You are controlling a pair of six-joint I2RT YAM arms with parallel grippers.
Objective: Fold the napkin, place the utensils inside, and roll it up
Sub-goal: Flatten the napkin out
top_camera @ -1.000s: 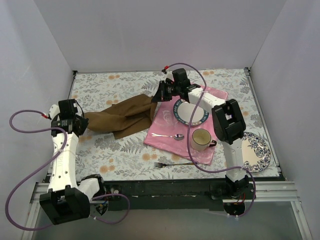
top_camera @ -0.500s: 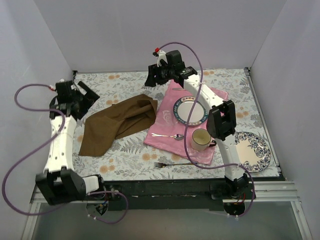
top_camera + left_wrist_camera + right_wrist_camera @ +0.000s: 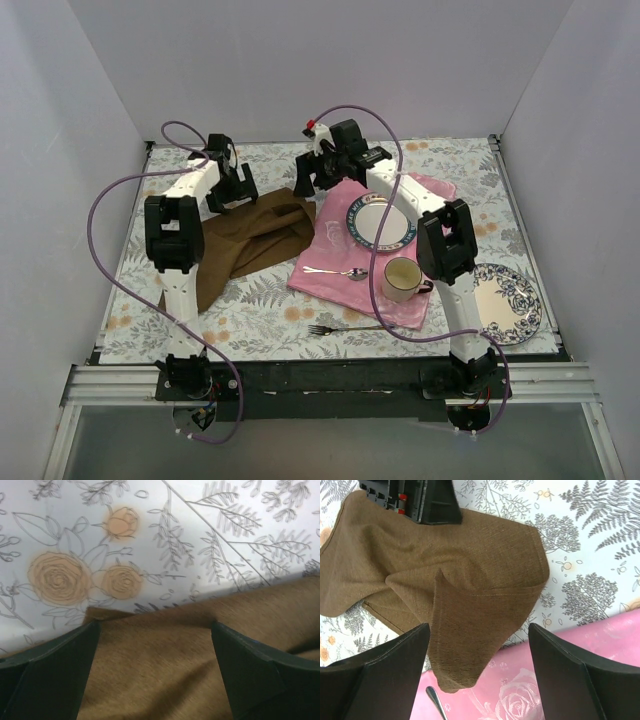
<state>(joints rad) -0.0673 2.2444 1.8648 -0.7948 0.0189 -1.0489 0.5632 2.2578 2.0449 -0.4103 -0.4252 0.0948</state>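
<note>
A moment ago the two arms had the napkin (image 3: pixel 245 240) pulled taut between them. Now both have let go and it has dropped onto the flowered tablecloth (image 3: pixel 250 310).

On the left, the left gripper (image 3: pixel 238 192) has swung round to the napkin's far edge. It hangs low there with its jaws spread wide and nothing in them, the brown hem running between the fingers.

The napkin lies loose and rumpled rather than squarely folded. Its long axis is diagonal, from the near-left end by the left arm up to the far-right end, where one corner flops over the edge of the pink cloth (image 3: pixel 335 245).

The right gripper (image 3: pixel 310 185) hovers over that far-right end, also open and empty.

To my eye the fold isn't finished, and the cloth wants straightening before anything goes inside.

Further right, the spoon (image 3: pixel 340 271) rests on the pink cloth with its bowl to the right. The fork (image 3: pixel 345 328) lies on the tablecloth by the near edge, lengthwise left to right with its tines to the left. Neither has been touched yet.
</note>
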